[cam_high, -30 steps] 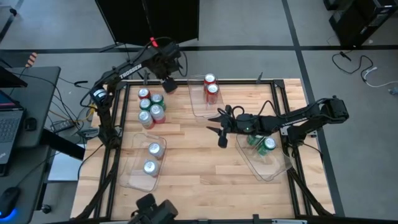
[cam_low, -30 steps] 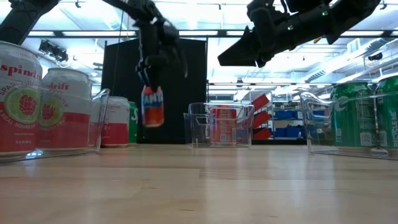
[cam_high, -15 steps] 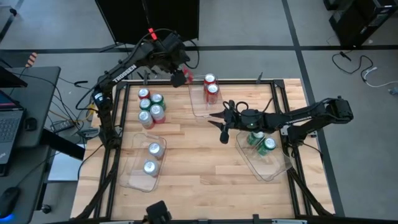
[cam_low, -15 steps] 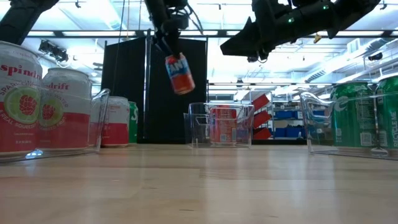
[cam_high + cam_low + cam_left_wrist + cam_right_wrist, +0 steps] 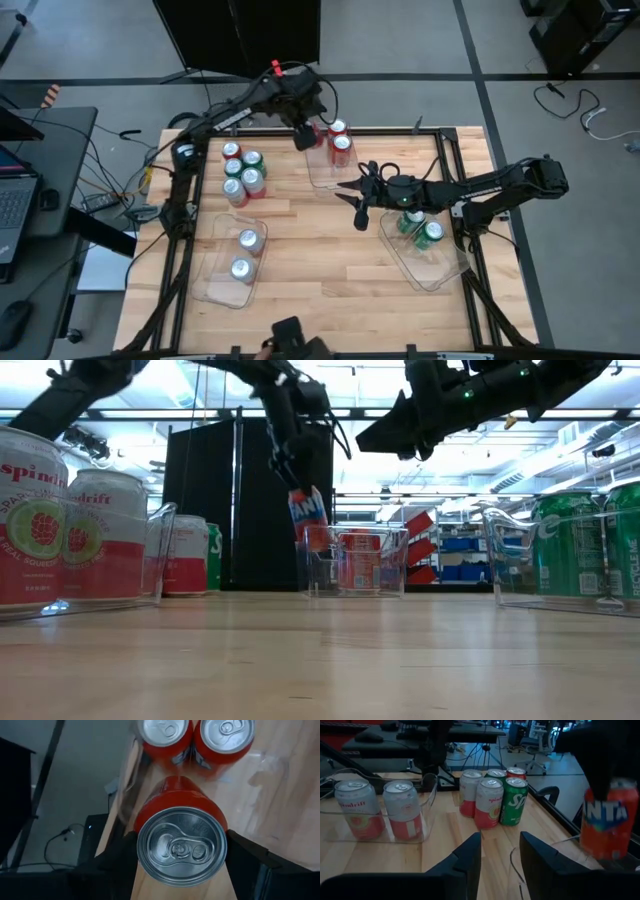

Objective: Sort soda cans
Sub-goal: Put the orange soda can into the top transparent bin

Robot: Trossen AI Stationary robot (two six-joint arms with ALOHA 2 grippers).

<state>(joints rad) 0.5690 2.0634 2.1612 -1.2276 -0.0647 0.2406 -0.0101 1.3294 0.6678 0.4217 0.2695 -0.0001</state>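
An orange soda can (image 5: 181, 845) hangs tilted under my left gripper (image 5: 305, 135), which is shut on it above the left rim of the far-middle clear bin (image 5: 320, 175). Two red cans (image 5: 340, 138) stand in that bin. In the low view the held can (image 5: 308, 520) is clear of the table. My right gripper (image 5: 353, 200) hovers open at mid-table beside the right bin, and nothing is between its fingers (image 5: 470, 860). Several red, green and white cans (image 5: 241, 170) stand in a cluster at the far left. My left gripper pinches the orange can between its two fingers (image 5: 120, 857), one on each opposite side of the wall just below the top rim (image 5: 145, 815). The fingers come from above, slanting. The can hangs below them, tilted, with its bottom end toward the two red cans, lifted clear.
The clear bin at the right (image 5: 425, 262) holds green cans (image 5: 420, 228). The bin at the near left (image 5: 222, 282) holds two white cans (image 5: 245, 254). Bare wood lies between the bins at the table's middle and near edge.
My left gripper has carried the orange can from over the far-left cluster toward the table's right, along the far edge. It rose on the way and has come down at the far-middle bin's left rim. The can has tipped from upright to tilted.
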